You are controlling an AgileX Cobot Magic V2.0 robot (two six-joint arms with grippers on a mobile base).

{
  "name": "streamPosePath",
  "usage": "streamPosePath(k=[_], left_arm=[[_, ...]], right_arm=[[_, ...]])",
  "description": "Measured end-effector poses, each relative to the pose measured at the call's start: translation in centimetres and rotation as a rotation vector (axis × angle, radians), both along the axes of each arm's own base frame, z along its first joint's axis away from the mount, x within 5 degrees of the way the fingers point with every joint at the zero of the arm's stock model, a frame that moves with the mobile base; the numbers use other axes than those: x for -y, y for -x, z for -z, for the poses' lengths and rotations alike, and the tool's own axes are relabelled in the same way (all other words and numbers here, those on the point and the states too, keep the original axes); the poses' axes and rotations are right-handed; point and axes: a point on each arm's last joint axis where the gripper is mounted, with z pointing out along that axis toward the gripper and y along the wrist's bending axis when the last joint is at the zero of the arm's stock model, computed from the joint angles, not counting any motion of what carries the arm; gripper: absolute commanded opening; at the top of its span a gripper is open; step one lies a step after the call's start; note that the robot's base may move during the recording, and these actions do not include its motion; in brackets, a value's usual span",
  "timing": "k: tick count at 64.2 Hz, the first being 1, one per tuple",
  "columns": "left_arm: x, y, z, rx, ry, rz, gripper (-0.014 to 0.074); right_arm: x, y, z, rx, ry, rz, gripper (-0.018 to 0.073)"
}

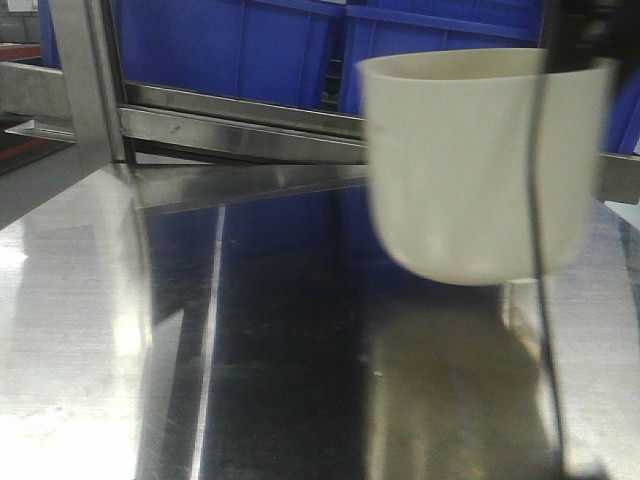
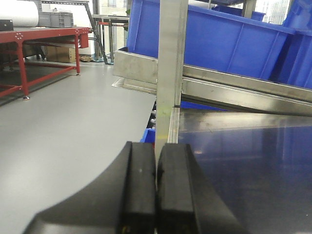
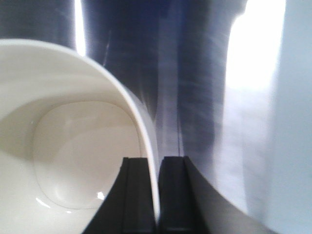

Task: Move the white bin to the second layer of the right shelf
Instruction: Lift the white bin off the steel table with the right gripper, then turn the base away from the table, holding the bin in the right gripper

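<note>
Mirror-like flat steel tabletop (image 1: pixel 100 330) fills foreground, open room at left. 1 cream-white glossy plastic bin (image 1: pixel 470 170), blurred, hangs upright above its right part. R gripper (image 3: pixel 157 163) pinches bin wall, 1 finger inside, 1 outside. L gripper (image 2: pixel 156 146) pressed together, empty, near steel upright post (image 2: pixel 170 73). Behind: sloping steel rail (image 1: pixel 240 125), 2 blue plastic crates (image 1: pixel 230 45).

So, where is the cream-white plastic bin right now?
In the front view the cream-white plastic bin hangs on the right, above the mirror-like steel tabletop, before the blue plastic crates; the right gripper pinches its wall.
</note>
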Motion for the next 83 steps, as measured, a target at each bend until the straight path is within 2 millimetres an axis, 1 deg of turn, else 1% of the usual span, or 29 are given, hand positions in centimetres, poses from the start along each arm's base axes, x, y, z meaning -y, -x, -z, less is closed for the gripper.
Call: streamPosePath(k=[6, 7, 12, 14, 19, 21, 26, 33, 40, 47, 60, 70, 83], left_arm=[[0.0, 0.0, 0.0, 0.0, 0.0, 0.0, 0.0085], [0.0, 0.0, 0.0, 0.0, 0.0, 0.0, 0.0085], [0.0, 0.0, 0.0, 0.0, 0.0, 0.0, 0.0085], [0.0, 0.0, 0.0, 0.0, 0.0, 0.0, 0.0085], [0.0, 0.0, 0.0, 0.0, 0.0, 0.0, 0.0085], [0.0, 0.0, 0.0, 0.0, 0.0, 0.0, 0.0085], [0.0, 0.0, 0.0, 0.0, 0.0, 0.0, 0.0085], [0.0, 0.0, 0.0, 0.0, 0.0, 0.0, 0.0085], [0.0, 0.0, 0.0, 0.0, 0.0, 0.0, 0.0085], [0.0, 0.0, 0.0, 0.0, 0.0, 0.0, 0.0085], [0.0, 0.0, 0.0, 0.0, 0.0, 0.0, 0.0085], [0.0, 0.0, 0.0, 0.0, 0.0, 0.0, 0.0085], [0.0, 0.0, 0.0, 0.0, 0.0, 0.0, 0.0085]], right_arm=[[3.4, 1.6, 0.0, 0.039, -0.001, 0.014, 0.0121], [3.8, 1.9, 0.3, 0.038, 0.0, 0.013, 0.0121], [6.1, 3.6, 0.4, 0.094, 0.003, 0.009, 0.0121], [6.8, 4.3, 0.7, 0.105, 0.01, -0.007, 0.012], [8.3, 6.0, 0.9, 0.17, 0.019, -0.019, 0.0114], [8.6, 6.7, 1.3, 0.183, 0.025, -0.032, 0.0102], [9.3, 8.4, 1.6, 0.247, 0.031, -0.039, 0.0056], [9.6, 10.6, 2.2, 0.303, 0.024, -0.044, 0.0048], [9.7, 12.8, 2.5, 0.361, 0.022, -0.051, 0.0048], [9.8, 15.3, 2.0, 0.447, 0.022, -0.052, 0.0048], [10.0, 19.0, 0.7, 0.589, 0.017, -0.051, 0.0048], [10.1, 20.5, 0.3, 0.646, 0.016, -0.05, 0.0048], [10.1, 20.9, 0.3, 0.654, 0.016, -0.05, 0.0048]])
